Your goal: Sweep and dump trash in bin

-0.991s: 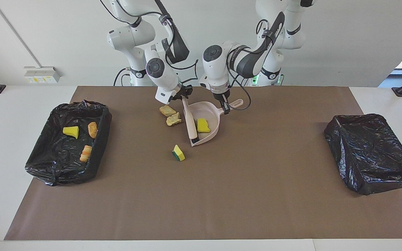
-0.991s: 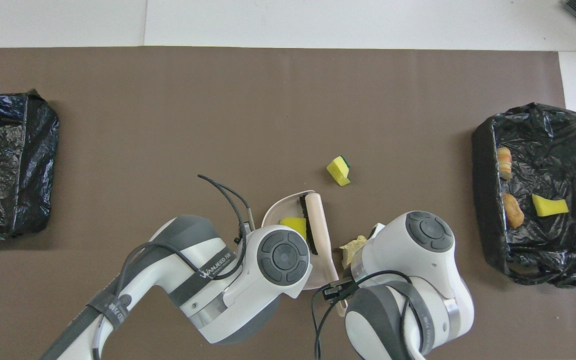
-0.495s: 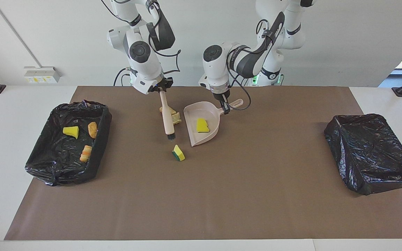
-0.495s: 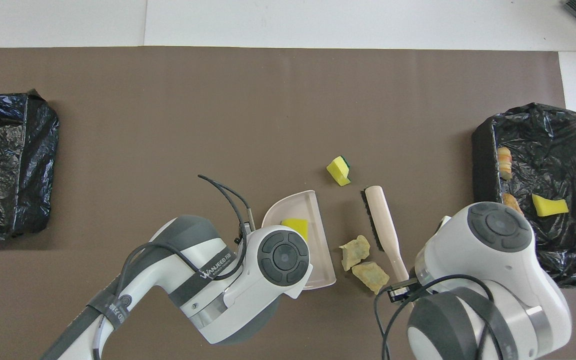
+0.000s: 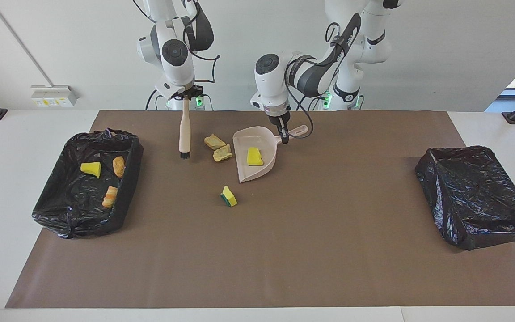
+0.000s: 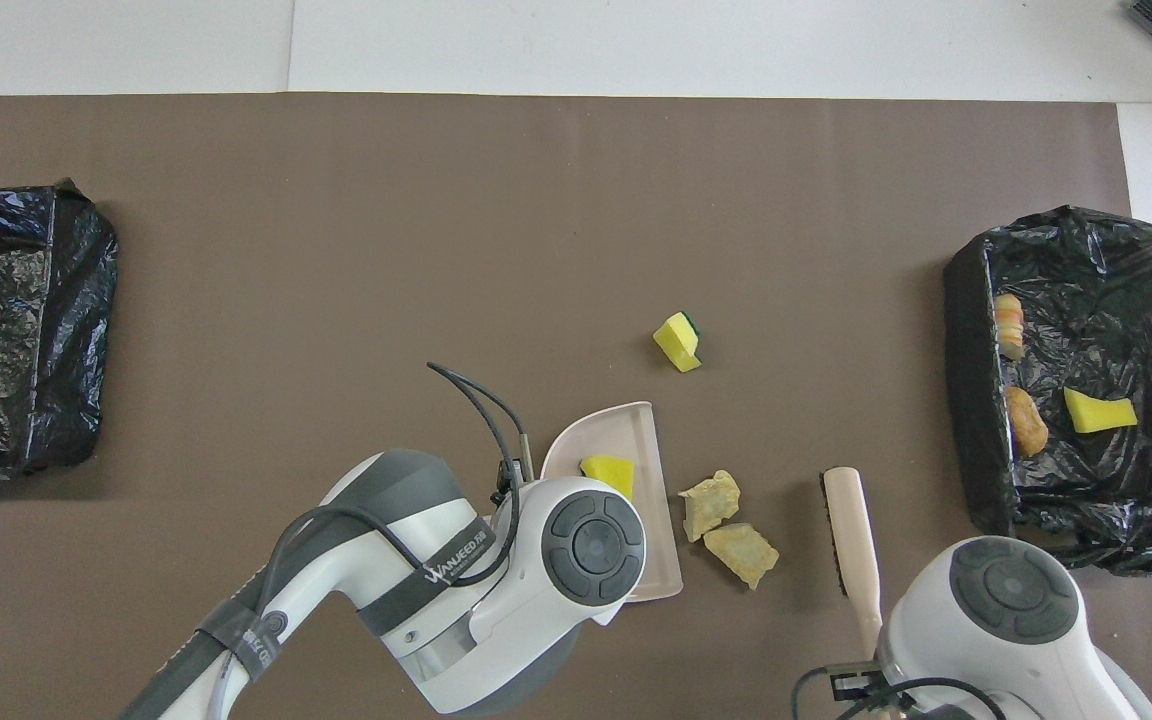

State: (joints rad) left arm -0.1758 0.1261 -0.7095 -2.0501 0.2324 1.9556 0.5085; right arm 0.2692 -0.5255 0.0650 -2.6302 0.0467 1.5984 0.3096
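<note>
So right now the right claw point(image 5: 185, 96) is clamped on the top of the brush point(image 5: 184, 134) handle, and the brush slants well outward, away from the robots, with its bristles just above the brown mat point(image 5: 284, 250), toward the robots' edge of the worktop. The left claw point(image 5: 284, 132) is pinched on the handle of the pink dustpan point(image 5: 264, 167), which sits on the mat near the middle of that same edge.

Trash check: one yellow sponge bit point(image 5: 254, 157) lies inside the dustpan. Two beige chunks point(image 5: 218, 147) touch each other on the mat between brush and dustpan. A yellow-and-green sponge piece point(image 5: 228, 196) sits alone, farther from the robots than the pan's open lip. The black-lined bin point(image 5: 56, 214) at the right arm's end of the worktop holds three scraps point(image 5: 105, 176): one yellow, two orange-brown. The other bin point(image 5: 476, 197) sits at the left arm's end.
</note>
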